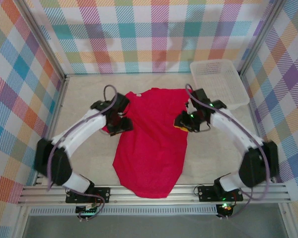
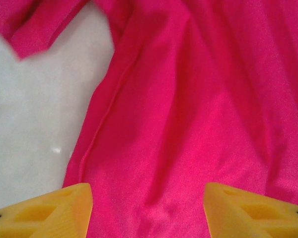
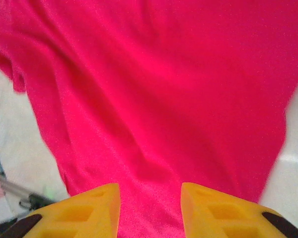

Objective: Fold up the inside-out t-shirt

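Overhead view: the red t-shirt lies spread flat in the middle of the pale table. Its rounded hem is toward the arm bases and its shoulders are toward the far wall. A white basket stands at the far right corner, apart from the cloth.

The left arm rises from its base, bends at an outward-set elbow and slants inward. This places the left gripper over the shirt's left edge, just below the shoulder. The right arm mirrors this pose, elbow out to the right and forearm angled in, with the right gripper over the opposite edge at about the same height. Both wrists point down at the fabric.

Left wrist view: the yellow fingers stand wide apart, with smooth cloth lying in the gap and nothing pinched. One finger is near the side seam where shirt meets table. A sleeve shows at upper left.

Right wrist view: the yellow fingertips are parted, more narrowly than the left pair. The cloth runs flat beneath and between them, and no fold is seen gripped.
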{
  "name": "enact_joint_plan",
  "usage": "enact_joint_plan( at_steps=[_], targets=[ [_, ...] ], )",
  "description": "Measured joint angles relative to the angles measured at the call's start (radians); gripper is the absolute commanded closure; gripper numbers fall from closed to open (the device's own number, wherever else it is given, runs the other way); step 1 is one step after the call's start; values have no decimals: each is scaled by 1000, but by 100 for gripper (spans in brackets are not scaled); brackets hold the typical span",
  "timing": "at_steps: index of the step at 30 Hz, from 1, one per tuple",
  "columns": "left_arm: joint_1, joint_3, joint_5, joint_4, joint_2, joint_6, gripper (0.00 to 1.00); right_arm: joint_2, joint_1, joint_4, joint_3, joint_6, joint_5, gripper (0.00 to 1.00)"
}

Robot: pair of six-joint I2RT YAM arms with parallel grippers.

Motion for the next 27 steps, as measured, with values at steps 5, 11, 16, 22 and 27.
enact_joint_plan(
  at_steps=[5, 11, 16, 22, 27],
  targets=[
    [95, 179, 1, 66, 338, 35, 43, 328, 0, 75, 188, -2, 60, 68],
    [213, 366, 18, 34, 584, 49, 43, 655, 0, 72, 408, -1, 83, 69],
    [274, 669, 16, -26, 762, 52, 43, 846, -15, 12, 720, 3, 107, 70],
    [346, 1226, 13, -110, 1065, 61, 40, 1271, -51, -164, 1489, -6, 136, 71],
    [390, 1258, 6, -93, 1080, 84, 39, 1310, -97, -146, 1552, -21, 108, 68]
  ],
)
